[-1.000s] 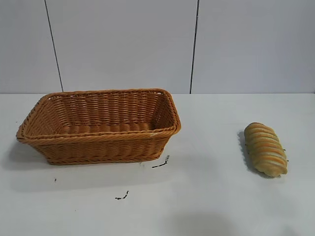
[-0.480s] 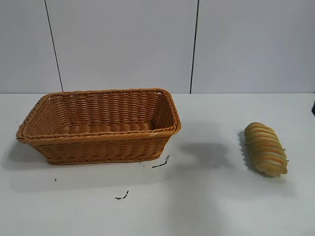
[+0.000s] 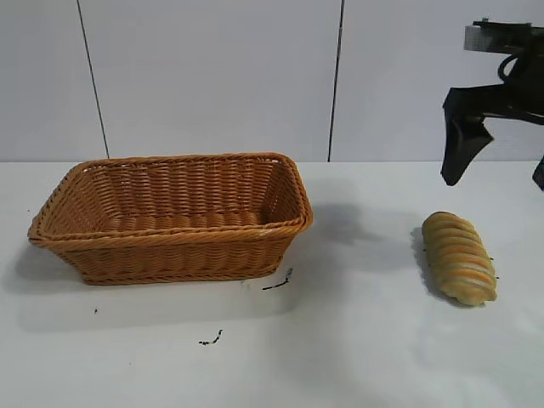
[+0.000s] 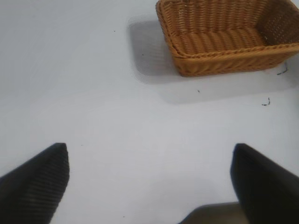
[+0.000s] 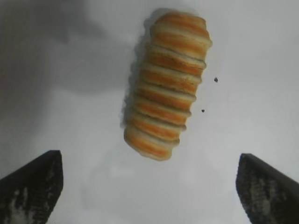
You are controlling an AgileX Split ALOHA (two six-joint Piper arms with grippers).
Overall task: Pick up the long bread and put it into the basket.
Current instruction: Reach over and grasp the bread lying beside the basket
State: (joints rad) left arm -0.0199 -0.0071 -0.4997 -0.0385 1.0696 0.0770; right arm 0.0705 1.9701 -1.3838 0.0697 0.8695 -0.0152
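Note:
The long bread [image 3: 459,257], a ridged golden-tan loaf banded orange and pale yellow, lies on the white table at the right. The orange-brown wicker basket [image 3: 170,240] stands at the left, with nothing visible inside. My right gripper [image 3: 495,182] hangs open above the bread, apart from it. In the right wrist view the bread [image 5: 166,84] lies ahead of the open right gripper [image 5: 147,173], whose dark fingers [image 5: 32,186] stand wide on either side. My left gripper [image 4: 149,161] is open and empty over bare table, with the basket [image 4: 224,58] farther off. The left arm is out of the exterior view.
The white table [image 3: 365,340] carries two small black marks [image 3: 276,283] in front of the basket and small dark specks [image 5: 215,80] beside the bread. A grey panelled wall [image 3: 212,76] stands behind. Bare table lies between basket and bread.
The right arm has come into the exterior view from the upper right, and now hangs above the bread. Its shadow has moved across the table. Basket and bread have not moved.

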